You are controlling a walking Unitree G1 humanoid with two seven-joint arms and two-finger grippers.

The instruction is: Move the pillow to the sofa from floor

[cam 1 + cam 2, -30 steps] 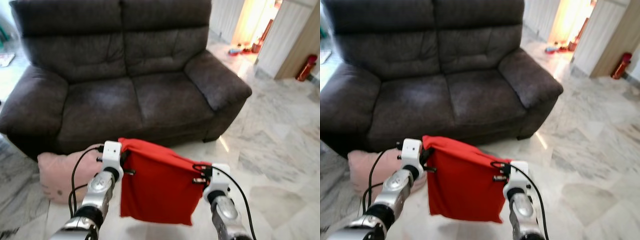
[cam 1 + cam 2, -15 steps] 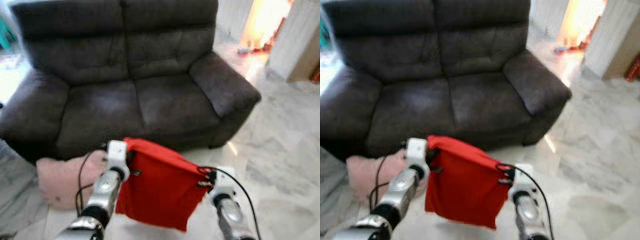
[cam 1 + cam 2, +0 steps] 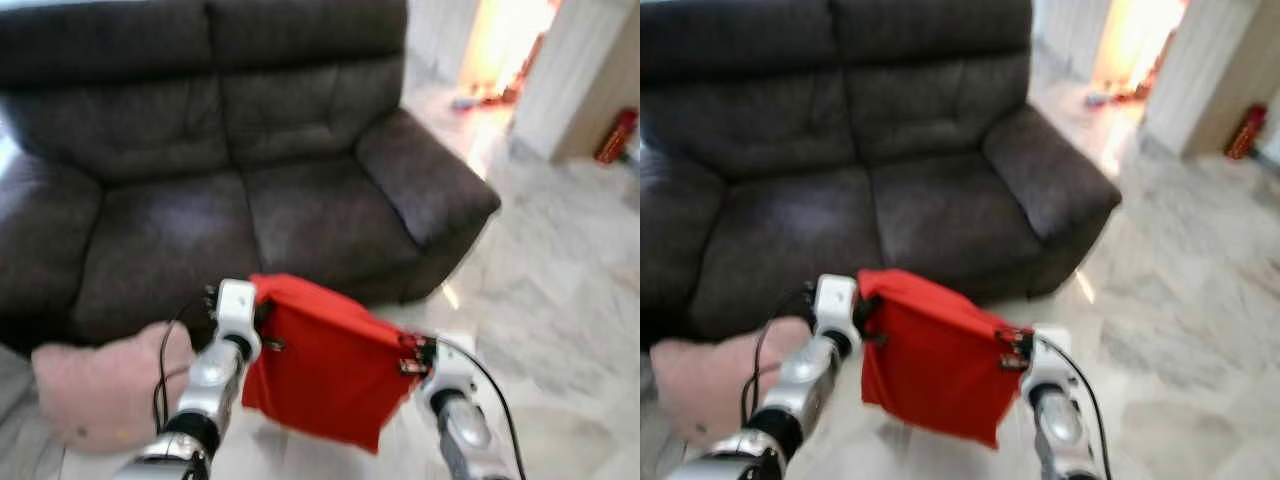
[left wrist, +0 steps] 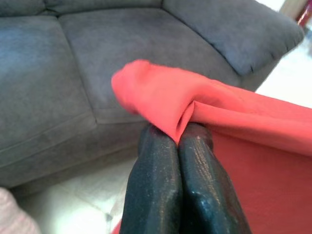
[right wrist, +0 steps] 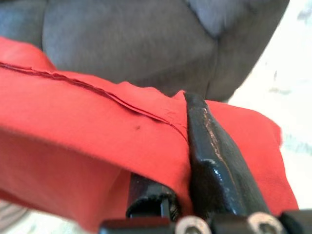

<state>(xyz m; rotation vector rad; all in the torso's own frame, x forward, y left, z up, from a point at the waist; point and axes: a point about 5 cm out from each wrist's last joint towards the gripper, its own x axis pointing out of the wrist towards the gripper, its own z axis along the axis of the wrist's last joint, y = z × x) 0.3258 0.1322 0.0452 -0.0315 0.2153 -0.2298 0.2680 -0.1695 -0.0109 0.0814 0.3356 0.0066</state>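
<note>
Tools: 2, both clamping 1 red cloth [image 3: 325, 370] | sofa [image 3: 200, 200]: 1

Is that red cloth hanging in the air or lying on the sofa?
In the air. The red cloth hangs before the sofa, pinched at its top corners by the left gripper and right gripper.

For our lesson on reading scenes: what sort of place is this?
Probably a home living room: a dark brown two-seat fabric sofa on a pale marble-patterned tiled floor, with a pink pillow lying beside it.
</note>
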